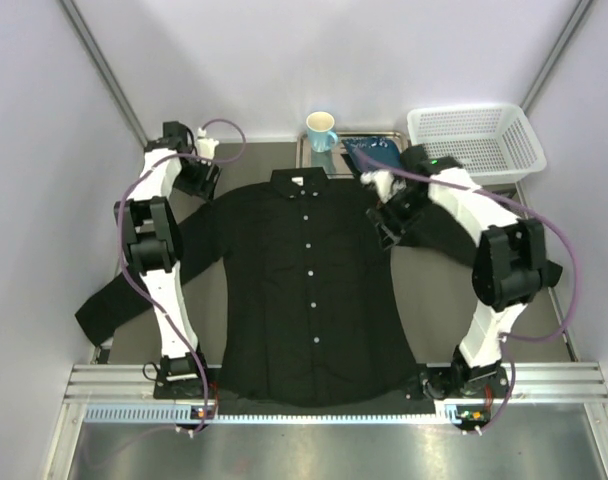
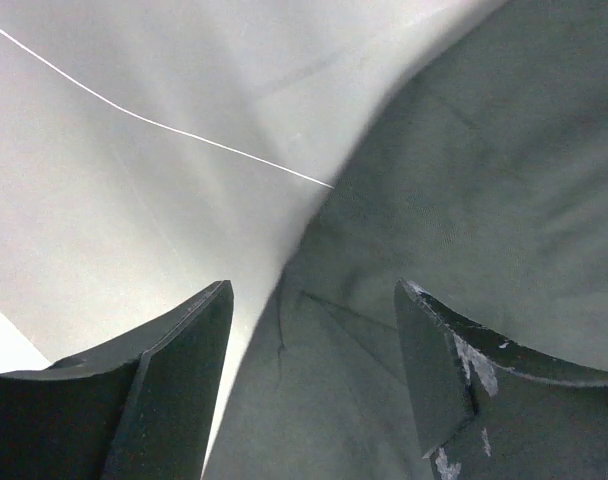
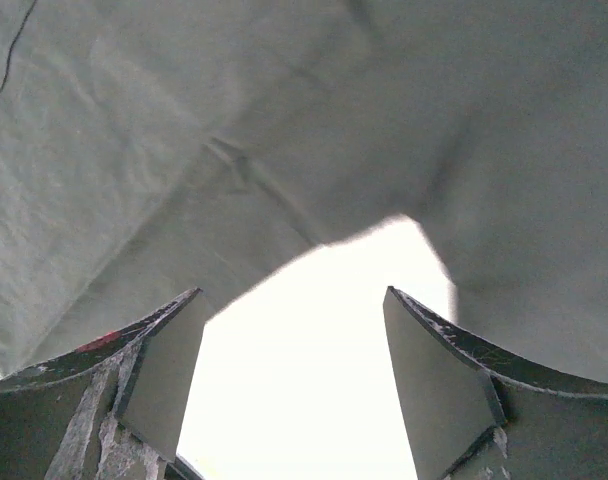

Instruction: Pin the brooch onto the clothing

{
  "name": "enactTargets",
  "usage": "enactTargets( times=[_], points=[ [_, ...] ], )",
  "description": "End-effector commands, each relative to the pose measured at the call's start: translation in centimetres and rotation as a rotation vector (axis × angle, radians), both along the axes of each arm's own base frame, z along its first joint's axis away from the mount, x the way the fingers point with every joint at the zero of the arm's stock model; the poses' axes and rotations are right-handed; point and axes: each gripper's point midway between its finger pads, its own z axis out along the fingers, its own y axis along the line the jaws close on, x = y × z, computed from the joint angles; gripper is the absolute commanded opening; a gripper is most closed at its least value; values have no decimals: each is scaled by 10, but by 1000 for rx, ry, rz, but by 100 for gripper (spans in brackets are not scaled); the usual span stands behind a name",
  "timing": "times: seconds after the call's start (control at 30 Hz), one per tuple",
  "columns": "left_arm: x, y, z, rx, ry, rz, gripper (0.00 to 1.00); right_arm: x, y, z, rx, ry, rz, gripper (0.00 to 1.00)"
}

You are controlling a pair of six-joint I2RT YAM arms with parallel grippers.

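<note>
Your left claw and right claw both sit released over the shirt: matte black weave, laid flat, soft creases (round white buttons down the front).

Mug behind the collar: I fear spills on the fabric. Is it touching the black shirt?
Apart. The top view shows the mug standing beyond the shirt, with a visible gap between its base and the collar edge.

Robot lab cell: white panel walls are rising beyond the jaws; aluminium rail is edging grey table behind them.
</note>
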Motion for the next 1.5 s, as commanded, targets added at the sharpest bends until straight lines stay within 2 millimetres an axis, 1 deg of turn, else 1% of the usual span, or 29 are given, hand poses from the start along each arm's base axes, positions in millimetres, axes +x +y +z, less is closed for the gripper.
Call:
enactTargets(
  times=[0.0, 0.03, 0.07, 0.1, 0.13, 0.17, 0.2, 0.23, 0.3, 0.33, 0.47, 0.5, 0.57, 0.6, 0.67, 0.7, 0.73, 0.83, 0.93, 0.97, 1.03, 1.07, 1.13, 1.17, 1.27, 1.33, 1.37, 1.43, 1.47],
  points=[
    [3, -24, 92, -99, -222, -44, 72, 27, -71, 67, -7, -158, -201, 73],
    [0, -24, 101, -101, -242, -41, 72, 25, -87, 68, -24, -154, -230, 72],
    [-3, -26, 102, -108, -240, -42, 72, 24, -102, 67, -42, -150, -260, 72],
    [-9, -30, 98, -127, -226, -51, 72, 23, -129, 63, -81, -140, -321, 71],
    [-12, -33, 101, -139, -230, -60, 72, 21, -151, 63, -103, -144, -363, 70],
    [-14, -35, 101, -149, -229, -64, 72, 19, -166, 61, -122, -141, -397, 69],
    [-17, -41, 99, -176, -222, -76, 72, 15, -181, 55, -154, -132, -422, 68],
    [-20, -42, 100, -189, -218, -68, 72, 12, -204, 53, -174, -126, -478, 66],
    [-23, -45, 96, -208, -206, -64, 72, 9, -229, 44, -220, -117, -532, 64],
    [-24, -47, 95, -214, -202, -61, 72, 7, -248, 41, -237, -115, -585, 63],
    [-29, -48, 87, -218, -179, -57, 72, 6, -291, 23, -312, -108, -685, 60],
    [-30, -48, 85, -218, -173, -56, 72, 8, -300, 16, -336, -99, -702, 60],
    [-31, -47, 84, -222, -168, -54, 72, 8, -315, 6, -358, -81, -744, 59],
    [-32, -49, 83, -221, -166, -56, 72, 8, -321, -5, -374, -54, -757, 59],
    [-31, -48, 83, -223, -166, -51, 72, 12, -332, -13, -402, -48, -779, 58],
    [-30, -48, 84, -221, -170, -50, 72, 13, -333, -22, -400, -32, -779, 57],
    [-31, -48, 83, -220, -167, -51, 72, 12, -338, -26, -428, -28, -782, 57],
    [-31, -47, 83, -218, -167, -49, 72, 5, -338, -41, -442, 19, -771, 57],
    [-33, -47, 81, -213, -158, -49, 72, -6, -330, -48, -429, 50, -760, 59],
    [-35, -48, 80, -215, -153, -52, 72, -15, -325, -53, -421, 80, -755, 59],
    [-36, -47, 80, -213, -154, -48, 72, -26, -318, -55, -411, 114, -747, 58],
    [-39, -48, 77, -214, -145, -49, 72, -37, -311, -55, -400, 138, -743, 59],
    [-40, -47, 78, -213, -151, -48, 72, -48, -306, -55, -400, 157, -737, 59],
    [-42, -47, 76, -214, -145, -47, 72, -57, -302, -53, -399, 163, -734, 58],
    [-43, -49, 76, -221, -145, -46, 72, -70, -297, -52, -400, 178, -731, 58],
    [-43, -50, 76, -229, -145, -45, 72, -71, -296, -48, -399, 170, -740, 59],
    [-43, -51, 76, -231, -143, -46, 72, -66, -292, -45, -366, 159, -748, 59],
    [-43, -52, 76, -231, -144, -47, 72, -63, -288, -36, -341, 157, -765, 59],
    [-42, -51, 78, -232, -149, -47, 72, -54, -290, -27, -329, 127, -776, 61]
  ],
)
